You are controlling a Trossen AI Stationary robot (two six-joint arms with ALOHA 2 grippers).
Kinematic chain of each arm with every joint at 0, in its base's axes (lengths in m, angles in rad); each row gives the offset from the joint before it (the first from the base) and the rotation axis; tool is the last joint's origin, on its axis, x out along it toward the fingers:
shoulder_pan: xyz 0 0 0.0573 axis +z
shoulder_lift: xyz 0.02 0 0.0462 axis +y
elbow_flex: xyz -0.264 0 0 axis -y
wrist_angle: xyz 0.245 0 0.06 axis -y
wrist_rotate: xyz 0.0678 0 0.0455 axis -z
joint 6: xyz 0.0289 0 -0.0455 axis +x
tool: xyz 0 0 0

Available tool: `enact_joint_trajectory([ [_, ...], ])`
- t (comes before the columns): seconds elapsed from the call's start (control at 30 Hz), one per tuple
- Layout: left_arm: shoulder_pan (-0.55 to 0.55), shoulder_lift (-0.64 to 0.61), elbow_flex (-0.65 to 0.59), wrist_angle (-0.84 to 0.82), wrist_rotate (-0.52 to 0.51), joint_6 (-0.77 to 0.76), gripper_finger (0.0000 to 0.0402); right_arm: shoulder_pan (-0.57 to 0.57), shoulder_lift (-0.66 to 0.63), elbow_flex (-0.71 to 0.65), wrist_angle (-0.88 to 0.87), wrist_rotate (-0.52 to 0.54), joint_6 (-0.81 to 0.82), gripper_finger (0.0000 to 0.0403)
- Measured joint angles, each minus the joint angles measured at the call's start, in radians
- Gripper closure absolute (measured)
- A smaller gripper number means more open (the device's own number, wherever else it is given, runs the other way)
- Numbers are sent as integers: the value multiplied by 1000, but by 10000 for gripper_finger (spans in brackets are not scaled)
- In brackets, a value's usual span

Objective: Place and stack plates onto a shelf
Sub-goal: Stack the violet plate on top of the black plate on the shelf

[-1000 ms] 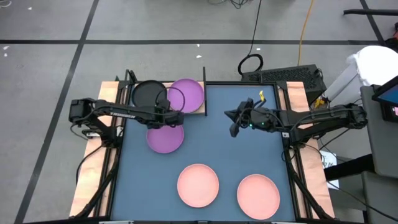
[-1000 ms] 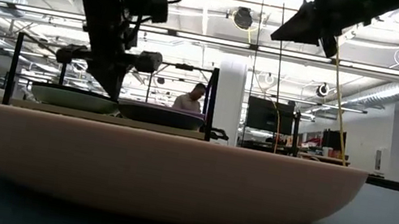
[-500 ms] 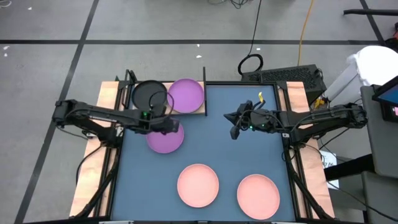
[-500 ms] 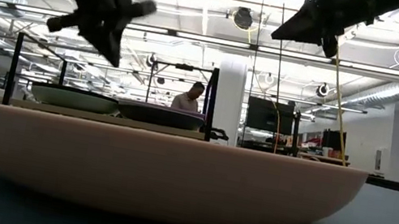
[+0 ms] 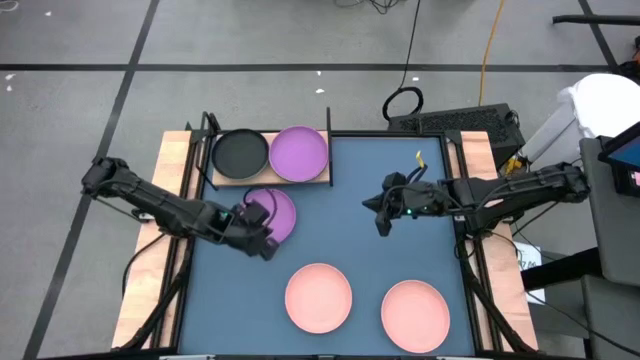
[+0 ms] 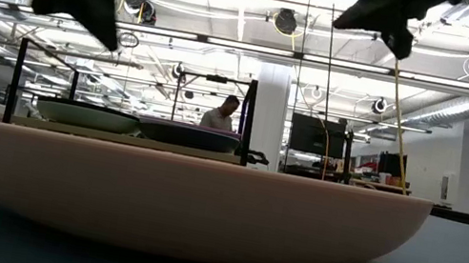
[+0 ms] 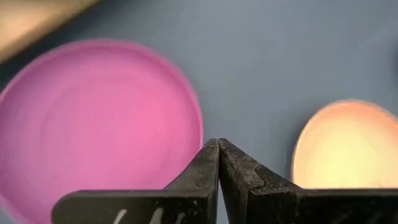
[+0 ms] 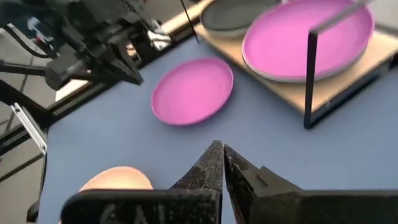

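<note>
On the blue mat (image 5: 360,200) that covers the tabletop, the wooden shelf (image 5: 268,179) sits at the far left corner with a black plate (image 5: 240,153) and a purple plate (image 5: 299,153) side by side on it. A second purple plate (image 5: 275,213) lies on the mat just in front of the shelf. Two pink plates (image 5: 318,297) (image 5: 415,312) lie apart along the near edge. The left gripper (image 5: 266,245) hangs over the near rim of the loose purple plate, its jaws pressed together and holding nothing. The right gripper (image 5: 383,222) hovers above the mat's middle, right of the purple plates, jaws also pressed together and empty.
</note>
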Motion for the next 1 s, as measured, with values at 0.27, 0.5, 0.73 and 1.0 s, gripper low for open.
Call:
enact_joint_trajectory([
  [0.27, -51, 0, 0, -119, 73, -115, 390, 68, 0, 7, -115, -12, 210, 403],
  [0.5, -36, 0, 0, -166, 182, -169, 389, 117, 1, 6, -153, -52, 314, 403],
  [0.73, -4, 0, 0, -197, 241, -310, 378, 152, 1, 6, -168, -84, 304, 403],
  [1.0, -4, 0, 0, -200, 226, -517, 297, 152, 1, 6, -211, -158, 258, 403],
])
